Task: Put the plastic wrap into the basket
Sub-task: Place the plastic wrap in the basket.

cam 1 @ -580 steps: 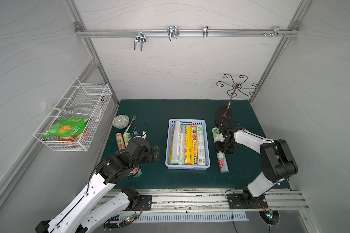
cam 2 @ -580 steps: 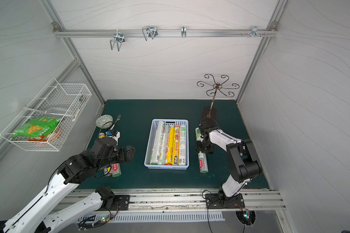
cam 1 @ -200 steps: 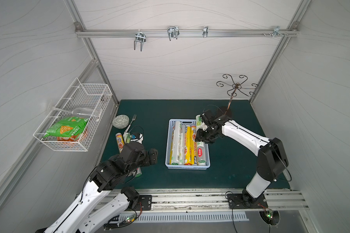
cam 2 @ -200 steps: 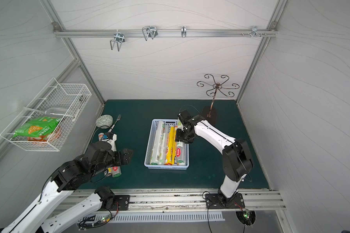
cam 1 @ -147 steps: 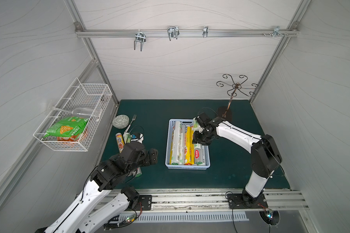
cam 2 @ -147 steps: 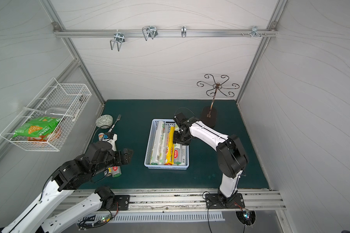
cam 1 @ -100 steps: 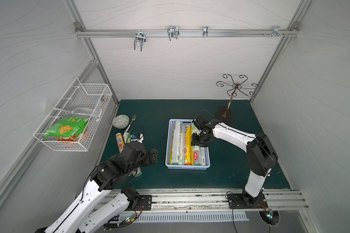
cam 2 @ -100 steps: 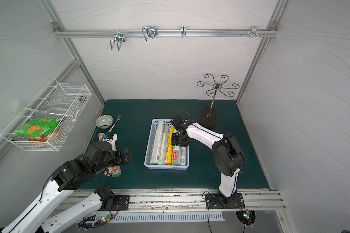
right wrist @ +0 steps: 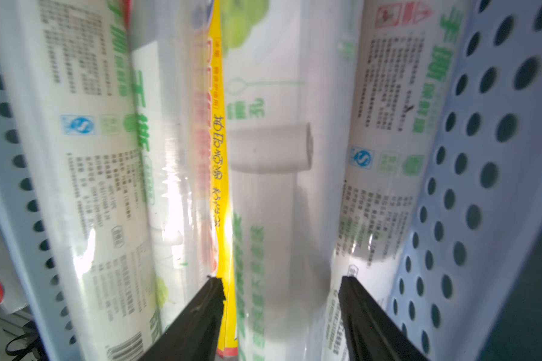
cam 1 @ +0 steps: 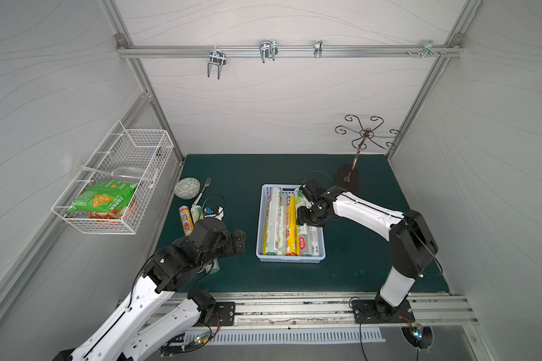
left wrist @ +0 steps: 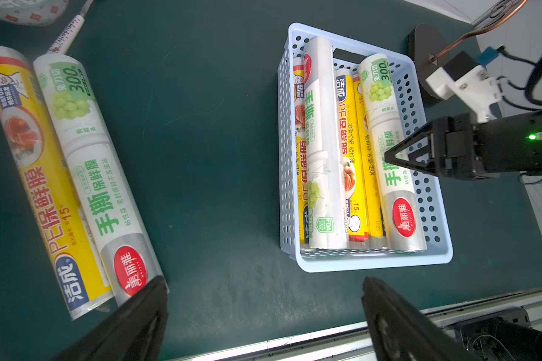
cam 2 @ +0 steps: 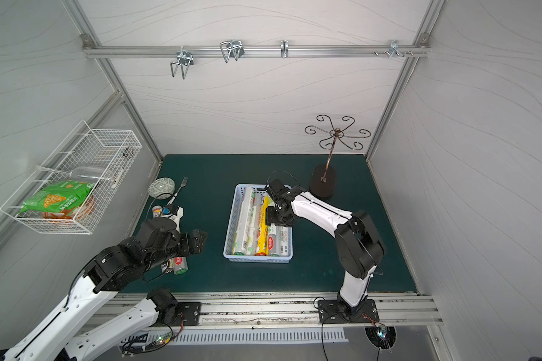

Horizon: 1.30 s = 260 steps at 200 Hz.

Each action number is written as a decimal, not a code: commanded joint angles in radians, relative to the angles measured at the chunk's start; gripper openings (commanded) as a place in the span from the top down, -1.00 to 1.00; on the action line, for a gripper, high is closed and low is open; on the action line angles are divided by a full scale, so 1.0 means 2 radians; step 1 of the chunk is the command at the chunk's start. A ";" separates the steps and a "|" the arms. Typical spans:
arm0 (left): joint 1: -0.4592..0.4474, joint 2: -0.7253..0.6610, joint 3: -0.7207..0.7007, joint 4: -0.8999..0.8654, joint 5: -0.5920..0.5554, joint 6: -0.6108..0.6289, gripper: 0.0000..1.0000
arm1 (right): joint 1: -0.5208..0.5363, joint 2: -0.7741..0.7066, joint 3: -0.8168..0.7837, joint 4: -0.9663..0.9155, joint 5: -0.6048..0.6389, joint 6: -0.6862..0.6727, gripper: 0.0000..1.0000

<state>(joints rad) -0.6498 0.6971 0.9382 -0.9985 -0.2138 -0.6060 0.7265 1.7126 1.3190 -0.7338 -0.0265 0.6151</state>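
Note:
The light-blue basket (cam 1: 290,259) (cam 2: 257,258) sits mid-mat, holding several rolls of plastic wrap (cam 1: 282,225) laid lengthwise, some yellow-orange and some white-green. My right gripper (cam 1: 304,215) (right wrist: 279,281) is low over the basket's right side. It is open, with its fingers either side of a white-green roll (right wrist: 273,203) (left wrist: 388,175) and a small gap on each side. Two more rolls, one yellow (left wrist: 41,187) and one white-green (left wrist: 97,175), lie on the mat at the left. My left gripper (cam 1: 238,240) (left wrist: 263,284) hovers open and empty beside them.
A patterned bowl (cam 1: 187,187) and a fork (cam 1: 202,189) lie at the back left. A white wire basket (cam 1: 116,181) with snack bags hangs on the left wall. A copper hook stand (cam 1: 348,178) stands behind the right arm. A metal rail (cam 1: 294,303) runs along the front edge.
The right gripper carried a white-green roll from the mat on the right into the basket, came down, and its jaws have just parted. The left arm has barely moved.

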 commanded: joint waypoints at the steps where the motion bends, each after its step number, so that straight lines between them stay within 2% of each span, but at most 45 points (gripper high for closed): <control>1: 0.001 0.003 0.007 0.009 -0.004 -0.005 -0.99 | 0.003 -0.043 -0.010 -0.009 0.011 -0.012 -0.28; 95: 0.001 0.003 0.000 0.006 -0.022 -0.006 -0.99 | 0.003 -0.076 -0.038 0.003 -0.004 -0.008 -0.31; 176: 0.007 0.060 -0.015 0.014 -0.154 -0.022 -0.99 | 0.003 -0.146 -0.073 -0.003 0.027 -0.030 -0.40; 196: 0.026 0.081 -0.027 0.030 -0.170 -0.022 -0.99 | 0.001 -0.162 -0.083 -0.007 0.038 -0.038 -0.43; 233: 0.091 0.113 -0.055 0.074 -0.126 -0.020 -0.99 | -0.013 -0.195 -0.108 -0.001 0.044 -0.052 -0.45; 260: 0.108 0.120 -0.089 0.121 -0.133 -0.035 -0.99 | -0.025 -0.220 -0.130 0.017 0.035 -0.059 -0.45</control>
<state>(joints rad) -0.4618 0.9295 0.7971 -0.8791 -0.4759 -0.6468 0.6983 1.3254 1.0874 -0.7246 0.0402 0.5255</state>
